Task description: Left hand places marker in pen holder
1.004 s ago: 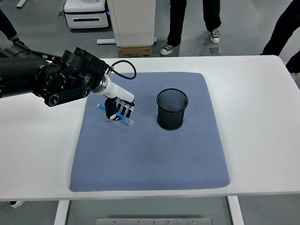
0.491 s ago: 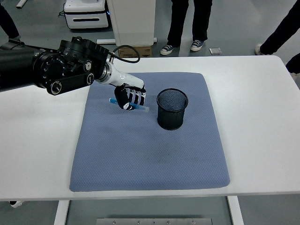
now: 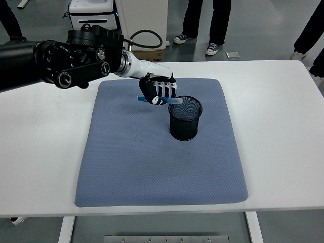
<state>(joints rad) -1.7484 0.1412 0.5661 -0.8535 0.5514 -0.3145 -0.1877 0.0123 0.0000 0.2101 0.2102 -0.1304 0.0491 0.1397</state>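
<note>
We were working over a white table [image 3: 283,152] with a blue-grey mat [image 3: 152,167] spread across its middle, and everything that mattered sat on the far half of that mat. Our left arm [image 3: 66,63] came in from nine o'clock, and only that arm was in view; the right one did not show at all.

The black mesh pen holder [image 3: 185,118] stood upright on the mat, its open mouth facing up. Our left hand [image 3: 158,90] hung just at the holder's ten o'clock, raised above the mat, fingers [image 3: 163,91] curled and clamped around the blue marker [image 3: 169,100].

The relation we judged the next move to hang on was the marker's axis. It lay nearly level, running from nine o'clock to three o'clock, with its free end poking out past the fingers and over the holder's far-left rim. So the holder lay at about four o'clock from the hand, very close. We reckoned the marker needed tipping toward upright before release, or it might settle across the rim.
</note>
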